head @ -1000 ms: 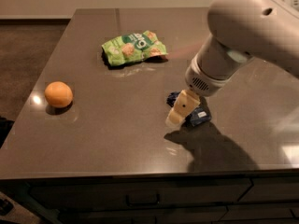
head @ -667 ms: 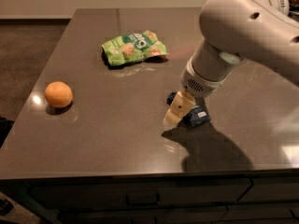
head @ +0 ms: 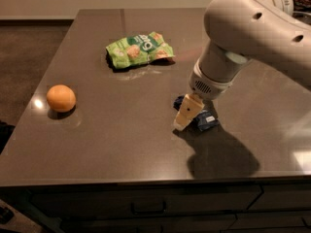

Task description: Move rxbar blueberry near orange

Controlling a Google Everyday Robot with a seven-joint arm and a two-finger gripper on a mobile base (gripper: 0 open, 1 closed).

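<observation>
1. Position: the gripper (head: 188,116) hangs low over the right-centre of the dark table (head: 121,135), at or almost at the surface, beneath the bulky white arm (head: 248,28).
2. Whether the gripper is spread or clamped on anything cannot be told from this view.
3. The blue snack bar (head: 206,122) lies flat on the table right at the gripper, partly hidden behind it, with dark blue showing on either side.
4. The orange (head: 61,98) sits near the table's left edge, well apart from the blue snack bar.
5. A green snack bag (head: 139,49) lies farther back on the table, away from both.
</observation>
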